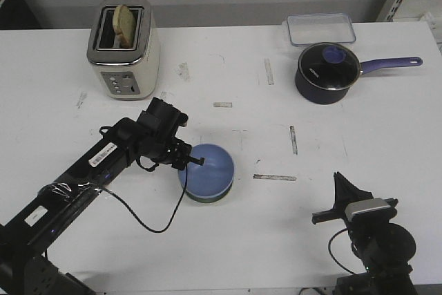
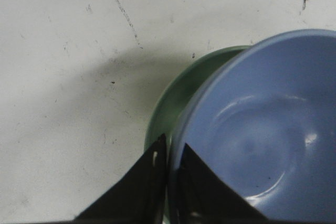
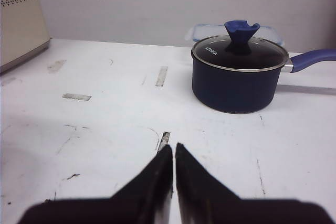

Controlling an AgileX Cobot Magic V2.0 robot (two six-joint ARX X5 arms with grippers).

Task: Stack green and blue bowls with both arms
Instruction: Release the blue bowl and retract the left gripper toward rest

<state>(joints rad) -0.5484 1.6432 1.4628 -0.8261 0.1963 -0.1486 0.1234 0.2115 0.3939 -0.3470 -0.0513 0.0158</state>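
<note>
Toast (image 1: 124, 24) sits in the slot of a cream toaster (image 1: 124, 50) at the far left of my table (image 1: 228, 240). Nearer me on that side, my left arm (image 1: 90, 164) reaches in across the white surface toward the middle. Its gripper (image 1: 195, 162) is at the left rim of the blue bowl (image 1: 207, 170). From the left wrist camera I see the two fingers (image 2: 144, 187) drawn almost together, with the bowl's rim caught in the thin gap between them, so I read it as pinching that rim.

The blue bowl is held just above the green bowl (image 2: 176, 93), a little off center, leaving a crescent of green showing past its edge. In the front camera only a thin dark-green sliver peeks out below the blue one. The pair is near the middle of the table, just left of a few short tape strips (image 1: 274, 177).

Farther right and back, a clear lidded container (image 1: 321, 29) lies near the far edge, and just in front of it stands a dark blue saucepan (image 1: 324, 74) with a glass lid, its handle pointing right.

At the near right, my right gripper (image 1: 340, 183) is well apart from the bowls. Its fingers (image 3: 152, 187) are nearly touching, holding nothing.
</note>
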